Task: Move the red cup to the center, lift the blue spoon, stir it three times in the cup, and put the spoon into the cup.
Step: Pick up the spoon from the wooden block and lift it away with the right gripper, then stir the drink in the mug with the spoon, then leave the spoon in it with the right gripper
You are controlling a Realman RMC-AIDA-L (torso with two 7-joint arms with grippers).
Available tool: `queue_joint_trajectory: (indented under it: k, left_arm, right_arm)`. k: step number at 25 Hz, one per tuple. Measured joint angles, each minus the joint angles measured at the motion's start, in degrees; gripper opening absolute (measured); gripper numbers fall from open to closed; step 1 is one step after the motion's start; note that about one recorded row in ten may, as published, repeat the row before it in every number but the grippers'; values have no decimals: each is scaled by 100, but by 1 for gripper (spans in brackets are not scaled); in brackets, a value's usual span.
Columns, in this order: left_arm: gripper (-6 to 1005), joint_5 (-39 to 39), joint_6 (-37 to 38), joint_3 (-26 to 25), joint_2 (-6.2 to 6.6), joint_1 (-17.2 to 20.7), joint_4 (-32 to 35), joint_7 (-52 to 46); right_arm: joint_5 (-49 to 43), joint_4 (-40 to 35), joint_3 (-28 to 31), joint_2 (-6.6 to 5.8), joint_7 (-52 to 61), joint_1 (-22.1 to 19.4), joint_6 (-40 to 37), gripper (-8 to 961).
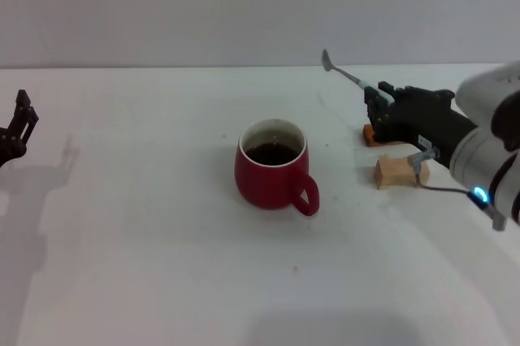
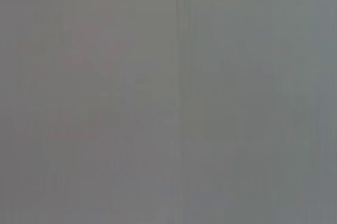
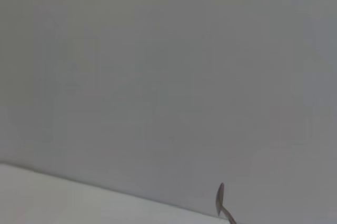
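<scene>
Now the right pincer [image 1: 375,96] grips the blue spoon [image 1: 348,76] high, clamped near its end, so a steep dip could splash the red cup [image 1: 272,166]'s liquid onto the counter [image 1: 146,265].

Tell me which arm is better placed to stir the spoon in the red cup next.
The right. Its gripper already holds the blue spoon raised, right of the red cup. The left gripper is far away at the table's left edge.

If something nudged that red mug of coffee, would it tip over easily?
Probably not: the red cup looks squat and wide-based, so it would likely slide on the table. The dark liquid inside might slosh. It looks ceramic, so probably heavy and breakable.
</scene>
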Motion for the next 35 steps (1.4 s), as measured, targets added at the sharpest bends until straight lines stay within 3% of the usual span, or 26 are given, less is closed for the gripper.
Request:
queue_joint_trajectory:
  k: [11,23,35]
  left_arm:
    - [842,1,7,-73,13,-17,15,0]
    - [842,2,16,-92,22,-61,16,0]
    - [842,1,16,-231,28,-74,17,27]
  right_arm:
    - [-147,1191,888,2,416,364,2094,132]
    - [-520,2361,1953,-12,1182,1356,4976,131]
    - [-987,2537,2202,-20,1629,2410,6722,131]
